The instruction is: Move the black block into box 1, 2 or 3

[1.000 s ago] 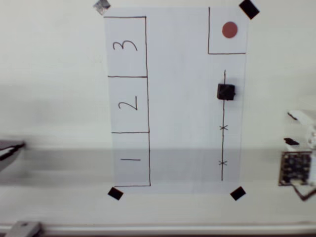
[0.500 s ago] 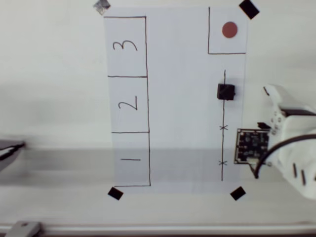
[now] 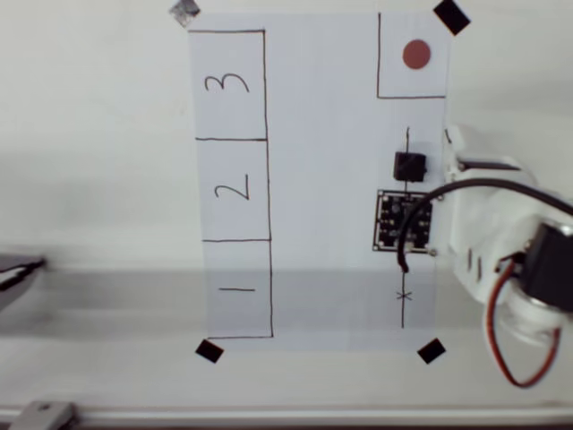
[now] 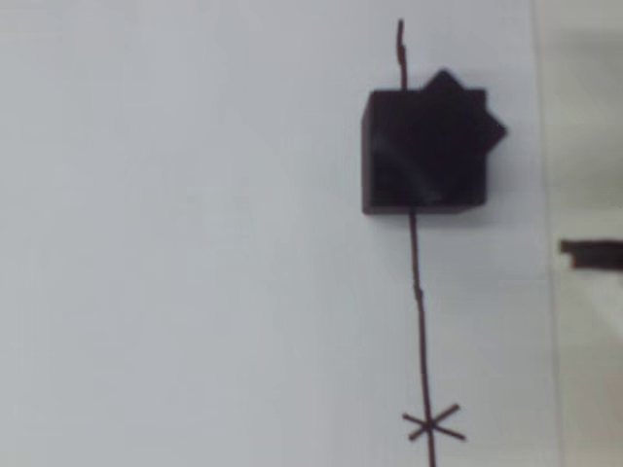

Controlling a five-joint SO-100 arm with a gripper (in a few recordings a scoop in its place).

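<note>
White paper sheet (image 3: 322, 179) fills the centre of the overhead view, pinned flat at its corners by black tape squares (image 3: 209, 351), probably so it does not slide while the block is pushed or lifted. Left strip of the sheet holds 3 pen-outlined boxes stacked top to bottom: 3, then box 2 (image 3: 232, 189), then 1. Upper right has an outlined square with a red dot (image 3: 415, 55). A pen line (image 3: 404, 305) with x marks runs down the right side, looks like a set of start spots.

Robot arm (image 3: 488, 237) comes in from the right edge of the overhead view, white body, with a dark circuit board (image 3: 403, 220) over the line in the lower-middle right. The gripper is part open; nothing seen pinched.

Black block (image 3: 410, 167) sits on the pen line, right-centre of the overhead view, just above the board, well apart from box 2. In the wrist view the black block (image 4: 423, 151) is upper right. It is a cube, so no real long axis; edges roughly square to the line, a dark corner pokes out at its upper right, cannot tell what that is. Judgement: approach stage, grasp not yet made
</note>
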